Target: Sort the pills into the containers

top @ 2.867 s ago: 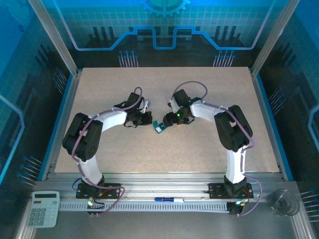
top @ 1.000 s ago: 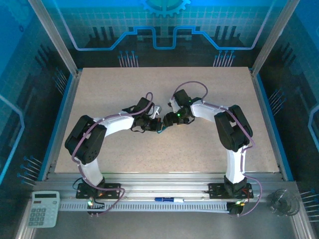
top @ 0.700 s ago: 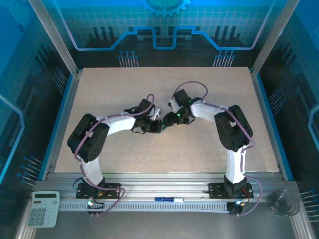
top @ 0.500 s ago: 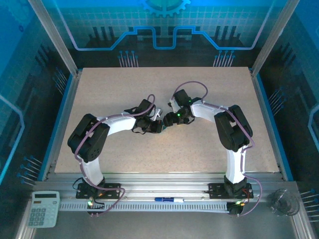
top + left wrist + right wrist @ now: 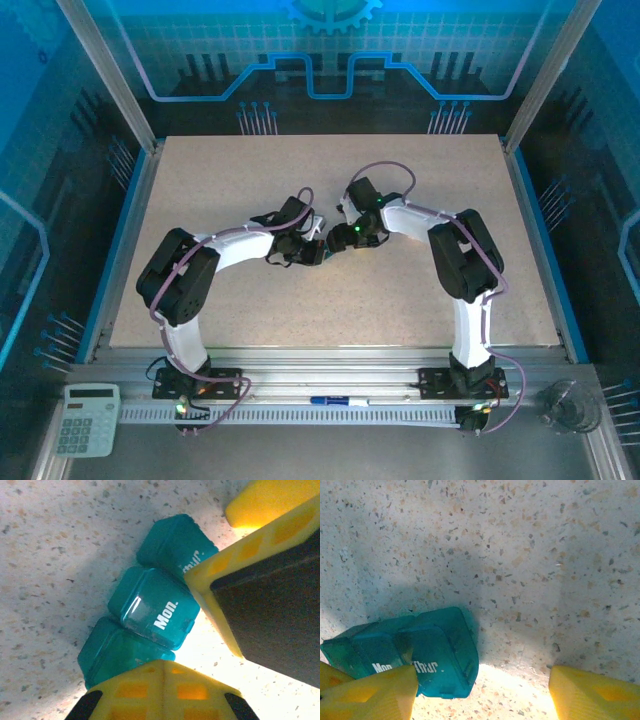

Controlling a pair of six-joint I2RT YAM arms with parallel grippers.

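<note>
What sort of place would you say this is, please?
Probably a robotics lab work cell: an aluminium-frame enclosure with blue-lit panels surrounds a speckled table, and a calculator lies at the near-left corner.

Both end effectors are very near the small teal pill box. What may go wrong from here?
1. The left end effector, shut, sits at one end of the pill box, and the open right end effector stands right beside it. The two might collide in so little room.
2. Nothing clamps the box, so a push may slide or tip it on the table.
</note>
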